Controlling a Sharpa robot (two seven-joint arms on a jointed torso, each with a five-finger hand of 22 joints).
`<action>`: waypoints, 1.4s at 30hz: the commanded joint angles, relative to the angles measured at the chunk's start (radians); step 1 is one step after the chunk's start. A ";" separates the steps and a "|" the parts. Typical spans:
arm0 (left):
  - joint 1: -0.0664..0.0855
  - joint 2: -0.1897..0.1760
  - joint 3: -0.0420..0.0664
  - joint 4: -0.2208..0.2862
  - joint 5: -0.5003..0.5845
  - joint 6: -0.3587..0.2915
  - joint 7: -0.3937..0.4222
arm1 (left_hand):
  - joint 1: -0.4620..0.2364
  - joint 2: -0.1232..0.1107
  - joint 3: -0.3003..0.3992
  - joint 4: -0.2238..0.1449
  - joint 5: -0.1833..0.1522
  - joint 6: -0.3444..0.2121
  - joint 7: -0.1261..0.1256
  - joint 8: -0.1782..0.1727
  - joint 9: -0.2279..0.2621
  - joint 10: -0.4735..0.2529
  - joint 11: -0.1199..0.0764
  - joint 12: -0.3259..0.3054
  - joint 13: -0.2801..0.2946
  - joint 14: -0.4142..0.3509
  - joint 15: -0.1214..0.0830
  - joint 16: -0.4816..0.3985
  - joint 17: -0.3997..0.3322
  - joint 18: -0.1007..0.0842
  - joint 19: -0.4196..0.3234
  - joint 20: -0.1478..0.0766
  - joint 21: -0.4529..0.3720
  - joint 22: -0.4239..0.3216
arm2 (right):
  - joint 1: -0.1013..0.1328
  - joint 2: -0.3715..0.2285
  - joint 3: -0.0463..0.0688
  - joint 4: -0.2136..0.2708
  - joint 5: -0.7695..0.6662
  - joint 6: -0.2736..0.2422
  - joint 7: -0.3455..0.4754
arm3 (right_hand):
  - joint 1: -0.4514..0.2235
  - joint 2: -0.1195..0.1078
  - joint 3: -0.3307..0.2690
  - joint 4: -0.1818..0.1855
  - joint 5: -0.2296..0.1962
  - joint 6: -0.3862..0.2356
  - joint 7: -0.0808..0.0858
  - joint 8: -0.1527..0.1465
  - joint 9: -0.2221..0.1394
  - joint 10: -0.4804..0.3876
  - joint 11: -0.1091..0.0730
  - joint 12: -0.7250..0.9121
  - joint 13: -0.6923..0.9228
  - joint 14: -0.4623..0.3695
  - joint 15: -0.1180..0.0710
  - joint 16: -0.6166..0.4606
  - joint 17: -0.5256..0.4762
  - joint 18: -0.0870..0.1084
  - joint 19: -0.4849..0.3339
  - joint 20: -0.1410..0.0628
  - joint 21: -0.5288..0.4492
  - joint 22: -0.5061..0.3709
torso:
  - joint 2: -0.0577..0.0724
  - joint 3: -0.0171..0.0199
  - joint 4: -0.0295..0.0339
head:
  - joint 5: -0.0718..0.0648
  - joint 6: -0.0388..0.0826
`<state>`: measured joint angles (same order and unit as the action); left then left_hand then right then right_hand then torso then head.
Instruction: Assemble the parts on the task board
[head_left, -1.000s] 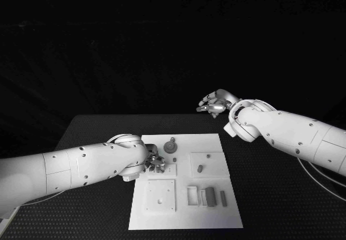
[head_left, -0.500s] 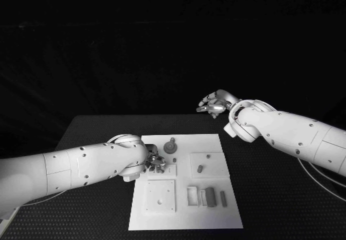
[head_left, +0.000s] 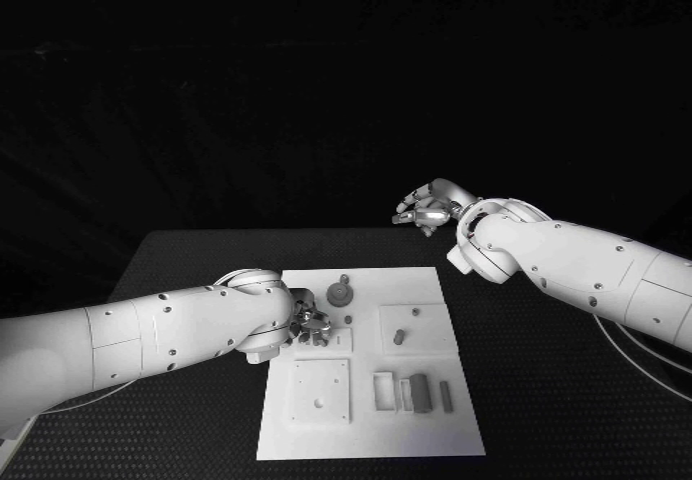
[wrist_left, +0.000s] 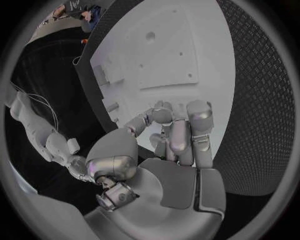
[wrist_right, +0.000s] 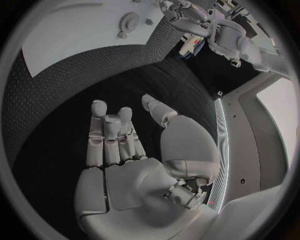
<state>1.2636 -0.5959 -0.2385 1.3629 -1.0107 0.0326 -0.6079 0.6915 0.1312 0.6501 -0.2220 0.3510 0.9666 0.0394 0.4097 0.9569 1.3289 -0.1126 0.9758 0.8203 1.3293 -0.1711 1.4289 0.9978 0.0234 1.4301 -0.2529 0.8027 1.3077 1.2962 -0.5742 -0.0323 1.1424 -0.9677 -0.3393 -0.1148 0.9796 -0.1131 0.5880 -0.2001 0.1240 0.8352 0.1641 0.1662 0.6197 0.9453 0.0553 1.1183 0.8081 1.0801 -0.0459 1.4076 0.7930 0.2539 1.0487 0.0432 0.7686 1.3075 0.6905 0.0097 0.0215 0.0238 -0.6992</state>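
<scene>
Two silver hands, set well apart. Left hand (head_left: 310, 324) down at the left edge of the task board (head_left: 433, 290), fingers (wrist_left: 199, 120) curled together over the board's surface in the wrist view; cannot tell whether anything is pinched between them, the fingertips hiding whatever lies beneath. Largely covered by the left arm (head_left: 144, 335) in the head view, with only a few fingers showing. Right hand (head_left: 426, 212) raised in the upper middle of the frame, beyond the table's far edge, fingers (wrist_right: 100, 125) held straight and side by side, thumb apart, holding nothing. Wide bare black table (head_left: 548, 400) on the right of the board, narrower strip on the left under the arm. On the board: grey gear (head_left: 339, 293) near the upper left, small peg (head_left: 400, 338) on a raised square plate at the right, upright rectangular parts (head_left: 418, 393) at lower right, drilled square plate (head_left: 320, 390) at lower left. Small parts too fine to make out in detail.
</scene>
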 joint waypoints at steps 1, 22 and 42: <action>0.000 0.000 0.001 0.001 0.007 -0.013 0.013 | 0.004 0.011 0.007 0.000 -0.003 0.169 -0.065 0.151 0.263 -0.005 0.001 -0.006 -0.001 -0.008 -0.002 -0.004 -0.001 0.048 -0.007 -0.001 0.006 0.019 | 0.000 0.000 0.000 0.000 -0.005 0.015 0.001 | 0.000 0.012 -0.002 -0.005 0.002 0.000 0.005 -0.001 -0.001 -0.007 0.001 0.004 -0.002 -0.004 -0.006 0.004 -0.001 0.008 -0.006 0.002 -0.004 0.019 | 0.000 -0.0004 -0.0007 | 0.001 0.001; 0.000 -0.008 0.001 0.008 -0.014 -0.051 0.025 | 0.007 0.008 0.010 -0.005 -0.006 0.164 -0.063 0.150 0.265 -0.008 0.001 -0.007 -0.001 -0.013 -0.005 -0.010 -0.015 0.050 -0.008 -0.002 0.006 0.018 | 0.000 -0.001 0.000 -0.003 -0.005 0.029 -0.002 | -0.001 0.013 -0.002 -0.006 0.002 0.001 0.005 -0.001 -0.001 -0.007 0.001 0.004 -0.002 -0.004 -0.006 0.004 -0.002 0.008 -0.006 0.002 -0.004 0.019 | 0.000 0.0000 0.0001 | 0.002 0.000; -0.001 0.003 0.001 -0.006 -0.014 -0.027 0.023 | 0.008 0.007 0.011 -0.004 -0.043 0.159 -0.060 0.147 0.267 -0.013 0.001 -0.008 0.000 -0.016 -0.011 -0.018 -0.027 0.052 -0.010 -0.002 0.005 0.016 | 0.000 -0.002 0.000 -0.003 -0.005 0.035 -0.003 | -0.005 0.014 -0.004 -0.005 0.002 0.002 0.005 0.000 -0.002 -0.007 0.001 0.004 -0.003 -0.004 -0.006 0.004 -0.002 0.008 -0.005 0.003 -0.004 0.019 | 0.000 0.0002 -0.0001 | 0.002 -0.002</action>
<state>1.2633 -0.5965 -0.2383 1.3572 -1.0212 -0.0061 -0.5947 0.6943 0.1284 0.6537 -0.2250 0.3121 0.9667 0.0395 0.4521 0.9946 1.3227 -0.1117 0.9716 0.8204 1.3194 -0.1772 1.4160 0.9715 0.0231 1.4274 -0.2551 0.8026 1.3074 1.2960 -0.5765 -0.0323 1.1393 -0.9677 -0.3175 -0.1196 0.9756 -0.1092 0.5852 -0.2028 0.1240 0.8366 0.1642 0.1661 0.6189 0.9453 0.0552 1.1182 0.8064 1.0801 -0.0457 1.4075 0.7924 0.2481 1.0488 0.0432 0.7686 1.3075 0.6905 0.0098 0.0210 0.0255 -0.7013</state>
